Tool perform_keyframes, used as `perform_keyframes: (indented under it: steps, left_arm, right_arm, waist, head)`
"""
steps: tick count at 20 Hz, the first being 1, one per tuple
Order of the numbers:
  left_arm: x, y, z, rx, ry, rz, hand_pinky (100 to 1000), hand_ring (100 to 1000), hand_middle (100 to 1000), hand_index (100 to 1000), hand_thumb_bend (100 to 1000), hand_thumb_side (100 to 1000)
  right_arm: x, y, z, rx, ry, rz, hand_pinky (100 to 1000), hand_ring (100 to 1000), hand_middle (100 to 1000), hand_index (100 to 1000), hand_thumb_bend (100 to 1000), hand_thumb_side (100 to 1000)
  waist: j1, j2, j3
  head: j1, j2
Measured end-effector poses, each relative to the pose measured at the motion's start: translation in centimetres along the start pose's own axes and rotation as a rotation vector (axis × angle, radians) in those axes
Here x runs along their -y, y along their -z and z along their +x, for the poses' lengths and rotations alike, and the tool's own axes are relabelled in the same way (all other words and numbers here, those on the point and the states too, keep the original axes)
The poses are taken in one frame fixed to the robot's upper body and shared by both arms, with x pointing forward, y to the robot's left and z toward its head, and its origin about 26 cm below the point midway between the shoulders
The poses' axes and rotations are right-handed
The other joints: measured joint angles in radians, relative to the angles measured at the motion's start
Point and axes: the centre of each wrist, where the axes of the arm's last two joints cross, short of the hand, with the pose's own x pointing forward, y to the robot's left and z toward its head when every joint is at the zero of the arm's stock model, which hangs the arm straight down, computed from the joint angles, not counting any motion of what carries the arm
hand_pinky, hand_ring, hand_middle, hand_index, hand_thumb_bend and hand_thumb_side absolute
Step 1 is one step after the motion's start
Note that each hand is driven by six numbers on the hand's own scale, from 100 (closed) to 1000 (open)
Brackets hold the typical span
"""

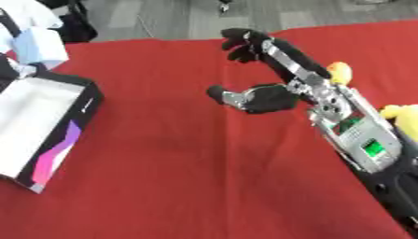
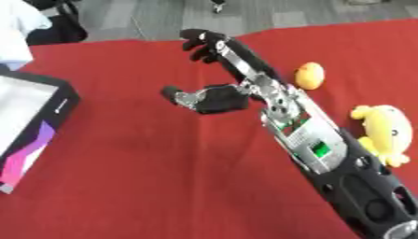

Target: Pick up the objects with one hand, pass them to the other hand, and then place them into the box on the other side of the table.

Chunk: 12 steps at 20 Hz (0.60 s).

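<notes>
A: Where is the right hand (image 2: 214, 77)?

B: Reaching in from the lower right, over the middle of the red tablecloth (image 2: 163, 177). Its fingers are spread and empty, the thumb stuck out toward the left, nothing between them.

A: And the objects?

B: A small round orange-yellow toy (image 2: 310, 75) lies just beside the forearm, on its right. A yellow plush toy (image 2: 385, 132) sits nearer the right edge, also by the arm. The hand touches neither one.

A: The box?

B: The white-lined box with black sides (image 1: 49, 123) lies open at the table's left edge, well apart from both toys. The left hand shows only partly, at the left edge of the view.
</notes>
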Motion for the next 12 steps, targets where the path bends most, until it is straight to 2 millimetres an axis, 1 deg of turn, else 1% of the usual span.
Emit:
perform_keyframes:
  steps: [3,6,10,12]
  left_arm:
    - [0.1,0.2,-1.2,-0.044,-0.016,0.002,630,366,232,378,468,100]
    - [0.6,0.6,-2.8,-0.106,-0.032,-0.012,634,372,239,386,459,100]
    - [1.0,1.2,-4.6,-0.171,-0.043,-0.026,639,383,251,403,455,100]
    - [1.3,1.5,-5.4,-0.198,-0.043,-0.034,645,395,264,417,452,100]
  right_arm:
    - [0.3,-0.1,0.4,0.011,0.006,-0.013,835,797,795,925,437,355]
    - [0.7,-0.2,0.6,0.016,0.011,-0.029,835,796,794,925,433,352]
    - [0.9,-0.4,1.2,0.038,0.022,-0.044,836,797,794,925,425,354]
    - [1.1,-0.4,1.4,0.047,0.025,-0.049,837,797,795,924,398,369]
  waist:
    - [-0.003,0.0,0.0]
    - [-0.009,0.0,0.0]
    - [-0.018,0.0,-0.001]
    - [-0.021,0.0,-0.004]
  head:
    - [0.024,-0.005]
    - [0.044,-0.006]
    - [0.061,-0.013]
    - [0.066,-0.014]
